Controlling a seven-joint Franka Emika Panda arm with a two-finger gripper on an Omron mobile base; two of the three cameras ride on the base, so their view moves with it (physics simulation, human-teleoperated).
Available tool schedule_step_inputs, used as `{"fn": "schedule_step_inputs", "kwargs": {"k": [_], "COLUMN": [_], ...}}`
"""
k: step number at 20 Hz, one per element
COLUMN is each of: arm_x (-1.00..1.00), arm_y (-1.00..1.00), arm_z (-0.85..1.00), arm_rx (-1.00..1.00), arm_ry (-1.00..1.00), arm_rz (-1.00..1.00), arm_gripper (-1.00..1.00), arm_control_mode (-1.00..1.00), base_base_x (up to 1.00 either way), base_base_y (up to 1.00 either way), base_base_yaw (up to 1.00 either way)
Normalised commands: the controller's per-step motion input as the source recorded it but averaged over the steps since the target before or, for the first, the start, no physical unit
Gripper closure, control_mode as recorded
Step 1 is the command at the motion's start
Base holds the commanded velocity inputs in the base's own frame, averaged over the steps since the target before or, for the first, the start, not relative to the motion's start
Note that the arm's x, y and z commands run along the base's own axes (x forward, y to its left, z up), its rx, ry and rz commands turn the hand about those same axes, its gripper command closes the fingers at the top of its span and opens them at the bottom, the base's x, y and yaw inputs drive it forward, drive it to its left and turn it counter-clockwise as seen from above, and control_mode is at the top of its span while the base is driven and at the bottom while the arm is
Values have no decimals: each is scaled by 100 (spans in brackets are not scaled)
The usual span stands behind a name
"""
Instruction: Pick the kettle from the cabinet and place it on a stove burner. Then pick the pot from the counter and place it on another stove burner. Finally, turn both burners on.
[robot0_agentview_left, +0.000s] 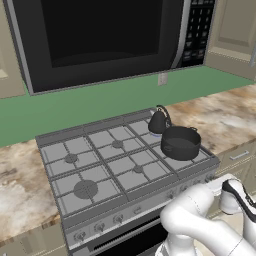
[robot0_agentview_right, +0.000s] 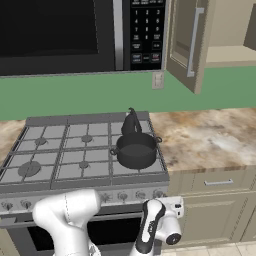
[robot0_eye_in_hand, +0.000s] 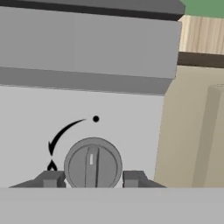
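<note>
Silver gas range w/ grey square grates (robot0_agentview_left: 100, 165) fills the centre of the left base view, set into a beige-brown marbled stone tabletop (robot0_agentview_left: 225, 117) that runs to the right edge. Above it hangs a large black microwave (robot0_agentview_left: 105, 35). At upper right of the right base view, a beige wooden wall cabinet (robot0_agentview_right: 186, 40) stands w/ its door swung open.

Wide, low dark-grey pot w/ loop handles (robot0_agentview_left: 180, 143) sits on the front-right burner, right of centre. Small black cone-shaped kettle w/ arched handle (robot0_agentview_left: 158, 121) sits just behind it on the rear-right burner. Both look placed, so the burner-lighting step seems to be what's left.

White arm is bent low at the range's front, presumably to reach the controls. In the hand view, the tool (robot0_eye_in_hand: 93, 178) is narrowed, its tips flanking a round grey knob (robot0_eye_in_hand: 92, 166) at lower centre, apparently gripping it to turn it. A curved black arrow (robot0_eye_in_hand: 63, 133) beside the knob marks turn direction.
</note>
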Motion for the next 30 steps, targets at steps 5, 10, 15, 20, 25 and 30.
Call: {"fn": "schedule_step_inputs", "kwargs": {"k": [5,10,15,20,25,30], "arm_x": [0,0,0,0,0,0], "arm_y": [0,0,0,0,0,0], "arm_z": [0,1,1,3,2,7], "arm_rx": [-11,-20,-24,-21,-16,-14], "arm_ry": [0,0,0,0,0,0], "arm_rz": [0,0,0,3,3,5], "arm_gripper": [100,100,100,100,100,100], "arm_control_mode": [-100,-100,-100,-100,-100,-100], "base_base_x": [0,0,0,0,0,0], "base_base_y": [0,0,0,0,0,0], "base_base_yaw": [0,0,0,0,0,0]}}
